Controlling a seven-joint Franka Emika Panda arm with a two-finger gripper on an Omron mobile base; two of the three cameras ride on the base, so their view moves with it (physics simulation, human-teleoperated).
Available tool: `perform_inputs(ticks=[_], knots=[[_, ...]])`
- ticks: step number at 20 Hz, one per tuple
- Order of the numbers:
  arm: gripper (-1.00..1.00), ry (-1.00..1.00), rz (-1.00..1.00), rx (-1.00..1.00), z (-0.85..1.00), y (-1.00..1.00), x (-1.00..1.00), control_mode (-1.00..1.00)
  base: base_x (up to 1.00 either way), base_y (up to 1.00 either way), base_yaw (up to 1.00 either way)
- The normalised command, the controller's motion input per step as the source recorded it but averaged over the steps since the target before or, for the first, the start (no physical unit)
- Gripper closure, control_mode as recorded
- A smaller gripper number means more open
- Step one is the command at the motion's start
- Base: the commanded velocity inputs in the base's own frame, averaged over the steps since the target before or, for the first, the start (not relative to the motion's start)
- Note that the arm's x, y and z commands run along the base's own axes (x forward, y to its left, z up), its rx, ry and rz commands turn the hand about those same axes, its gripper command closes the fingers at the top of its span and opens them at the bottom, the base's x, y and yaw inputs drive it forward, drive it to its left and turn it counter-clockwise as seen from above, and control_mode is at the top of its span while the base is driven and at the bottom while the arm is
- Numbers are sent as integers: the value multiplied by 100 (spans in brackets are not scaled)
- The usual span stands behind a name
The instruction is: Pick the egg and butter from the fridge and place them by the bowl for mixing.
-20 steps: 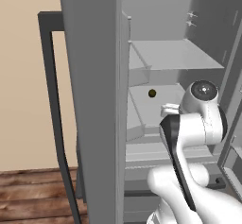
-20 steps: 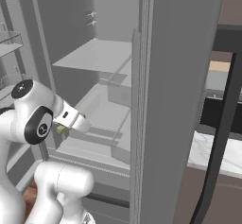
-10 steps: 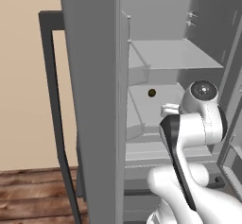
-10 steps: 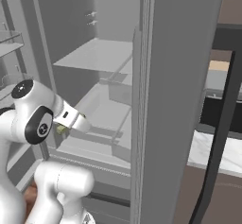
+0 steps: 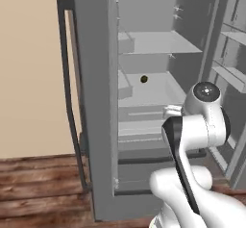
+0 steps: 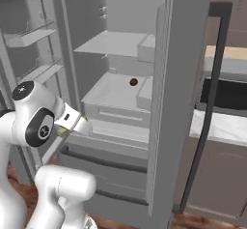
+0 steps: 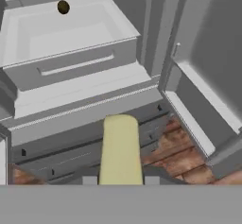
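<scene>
Hand view: tool (image 7: 117,180) clamped on butter (image 7: 120,150), base views: dark ball (image 5: 143,79) inside open fridge (image 5: 96,102)

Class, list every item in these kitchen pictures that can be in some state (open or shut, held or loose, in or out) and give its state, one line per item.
Tall plain grey fridge: door open, shelves and drawers exposed.
Pale yellow-olive butter stick: held in the tool, outside the fridge.
Two-finger tool: shut on the butter stick.
Small dark olive-black ball: loose, resting in the fridge's middle tray.
</scene>
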Motion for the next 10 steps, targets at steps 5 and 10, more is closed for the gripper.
perform_inputs(ticks=[5,10], knots=[[100,0,0,0,0,0,0,100,-88,1,-16],[100,0,0,0,0,0,0,100,-41,15,-63]])
